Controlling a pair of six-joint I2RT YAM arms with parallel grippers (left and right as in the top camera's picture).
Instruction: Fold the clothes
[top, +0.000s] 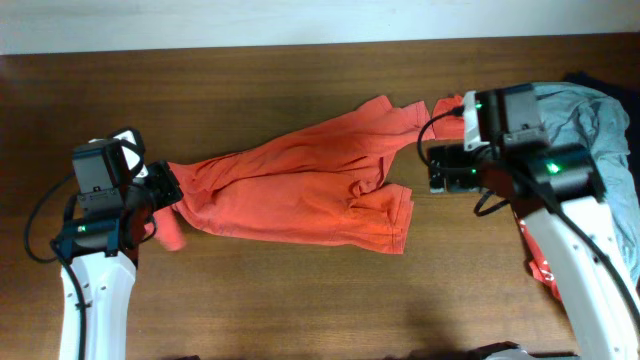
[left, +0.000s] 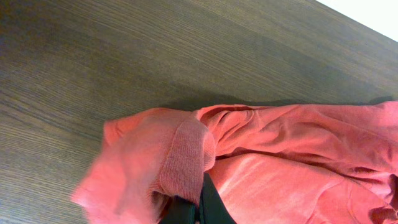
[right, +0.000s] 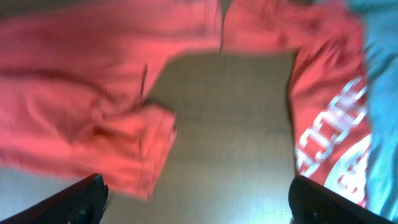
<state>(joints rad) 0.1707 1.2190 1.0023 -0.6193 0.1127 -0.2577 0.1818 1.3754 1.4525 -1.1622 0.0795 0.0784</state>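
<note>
Because the orange garment (top: 300, 190) is light, limp cloth that sags and bunches wherever nothing holds it, it is best taken by a firm edge, a ribbed cuff or a hem corner, and not by the middle of a panel. The left gripper (left: 199, 204) has such a hold. Its dark fingers show pressed together at the bottom centre of the left wrist view, clamped on the garment's end, with the ribbed cuff (left: 183, 158) draped over them.

The right gripper (right: 196, 183) holds nothing. Its fingers sit wide apart in the lower corners of the right wrist view, with bare table (top: 300, 80) between them and a hemmed end (right: 149, 146) just above the left finger.

From the clamped end at middle left of the overhead frame, the garment lies wrinkled across the centre toward the upper right. At the right edge waits a heap: a grey-blue garment (top: 590, 115) over a red printed one (right: 333, 143).
</note>
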